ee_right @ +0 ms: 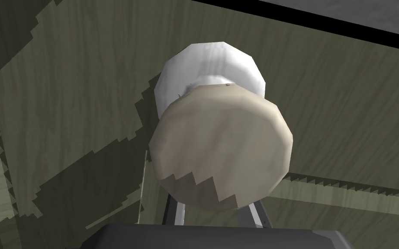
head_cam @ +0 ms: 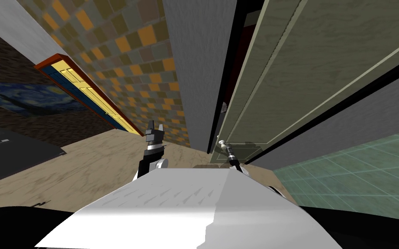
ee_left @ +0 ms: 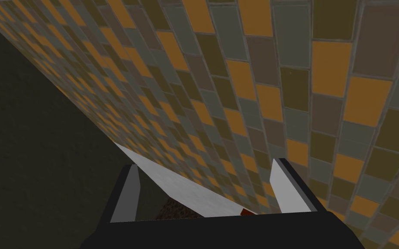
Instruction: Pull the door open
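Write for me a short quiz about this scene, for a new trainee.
1. True or false: the left pincer grips the door knob.
2. The door is: A red, B olive green, C blue.
3. Which pincer stands open before the tiled wall?
Key: 1 false, the right pincer is shut on it; 2 B; 3 the left.
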You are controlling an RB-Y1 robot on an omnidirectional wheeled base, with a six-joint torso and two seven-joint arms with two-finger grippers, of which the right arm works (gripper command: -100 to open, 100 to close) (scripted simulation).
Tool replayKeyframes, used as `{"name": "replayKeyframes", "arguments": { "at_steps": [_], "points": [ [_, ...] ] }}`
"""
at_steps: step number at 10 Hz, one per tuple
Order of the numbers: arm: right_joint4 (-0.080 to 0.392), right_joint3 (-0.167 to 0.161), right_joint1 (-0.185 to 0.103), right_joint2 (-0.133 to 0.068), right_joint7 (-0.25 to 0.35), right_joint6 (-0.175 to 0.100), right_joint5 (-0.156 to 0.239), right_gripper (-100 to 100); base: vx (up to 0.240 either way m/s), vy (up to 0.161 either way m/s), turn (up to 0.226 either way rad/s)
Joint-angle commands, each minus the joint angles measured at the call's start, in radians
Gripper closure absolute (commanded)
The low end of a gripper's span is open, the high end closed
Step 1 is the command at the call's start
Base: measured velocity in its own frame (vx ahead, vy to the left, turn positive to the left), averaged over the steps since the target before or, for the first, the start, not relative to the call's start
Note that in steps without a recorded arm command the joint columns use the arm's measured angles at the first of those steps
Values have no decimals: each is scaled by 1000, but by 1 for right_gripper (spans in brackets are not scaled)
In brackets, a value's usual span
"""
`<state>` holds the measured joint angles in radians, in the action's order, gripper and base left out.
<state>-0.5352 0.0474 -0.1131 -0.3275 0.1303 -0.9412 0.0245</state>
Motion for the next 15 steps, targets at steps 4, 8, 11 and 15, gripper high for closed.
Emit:
{"name": "replayKeyframes", "arguments": {
  "at_steps": [4, 8, 11, 15],
  "points": [
    [21, -22, -10, 19, 41, -19, 8, 100, -14, -12, 25],
    [13, -44, -8, 18, 148, -9, 53, 100, -40, -18, 65],
    [3, -44, -8, 18, 166, -9, 53, 100, -23, -11, 2],
    [6, -66, -6, 16, 283, 0, 98, 100, -43, -19, 65]
  ]
}}
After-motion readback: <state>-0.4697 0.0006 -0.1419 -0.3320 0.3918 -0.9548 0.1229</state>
